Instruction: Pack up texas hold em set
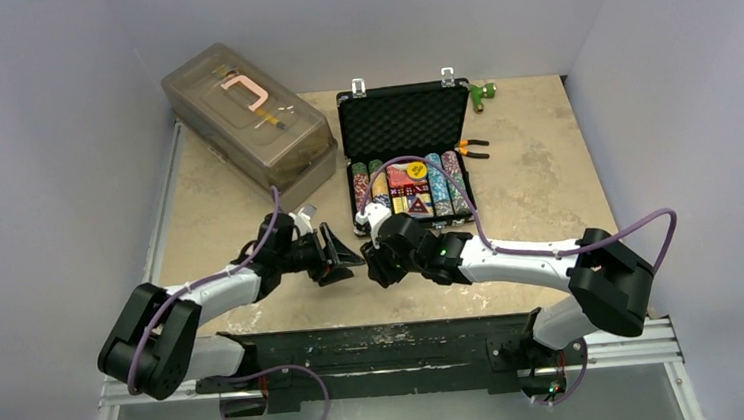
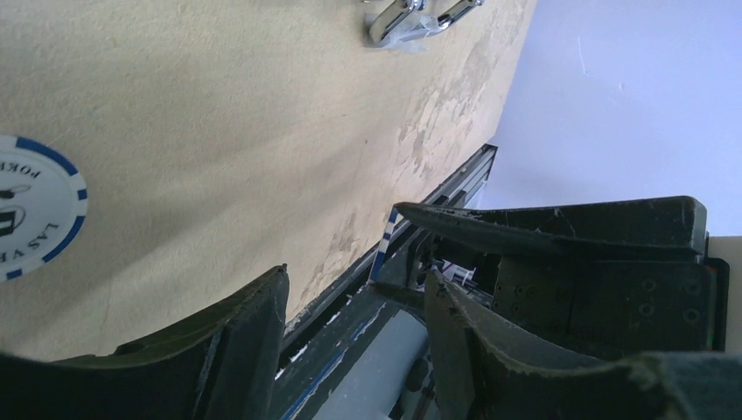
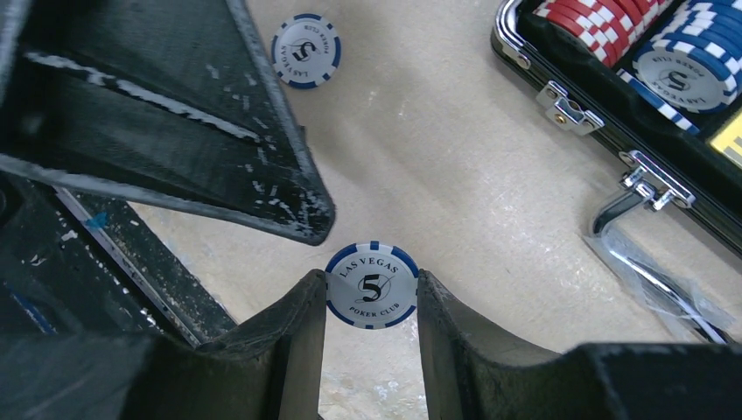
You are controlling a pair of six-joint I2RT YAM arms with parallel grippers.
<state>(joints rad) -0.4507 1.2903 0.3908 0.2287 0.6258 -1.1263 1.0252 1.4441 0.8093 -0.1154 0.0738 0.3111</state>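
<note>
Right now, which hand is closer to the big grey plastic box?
Left. The left hand is in front of the grey plastic box, off its right end. The right hand, pinching a blue-white chip, is farther right, by the front left corner of the black case.

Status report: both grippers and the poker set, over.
Right gripper shut on blue chip. Left gripper open, close beside it. Second chip loose on table; case open.

The left arm (image 1: 209, 291) and right arm (image 1: 527, 258) stretch low and bend inward, wrists nearly meeting at the middle. The left gripper (image 2: 354, 278) has its fingers spread wide (nothing between them). The right gripper (image 3: 371, 282) pinches a chip (image 3: 372, 296) by its edges.
</note>
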